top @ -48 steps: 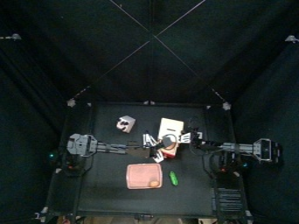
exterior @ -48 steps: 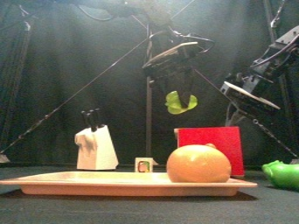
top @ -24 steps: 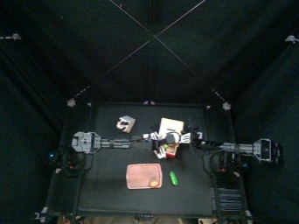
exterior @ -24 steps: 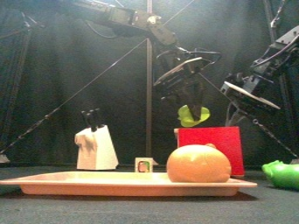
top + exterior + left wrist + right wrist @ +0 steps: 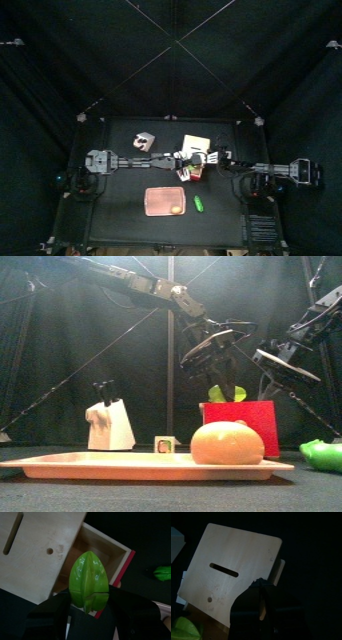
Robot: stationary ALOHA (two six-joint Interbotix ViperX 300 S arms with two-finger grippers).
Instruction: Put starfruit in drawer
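Lowered: left gripper [image 5: 90, 604] holds starfruit [image 5: 89, 579] over open drawer [image 5: 107, 554]

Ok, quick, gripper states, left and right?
Left gripper: shut on the starfruit, above the open drawer.
Right gripper: nearly shut, at the edge of the wooden box; whether it has hold of it cannot be told.

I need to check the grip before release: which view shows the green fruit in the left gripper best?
The left wrist view: the green fruit fills the middle, clamped in the left gripper over the open drawer. The front view shows only its top above the red front; the top view hides it, and the right wrist view catches one edge.
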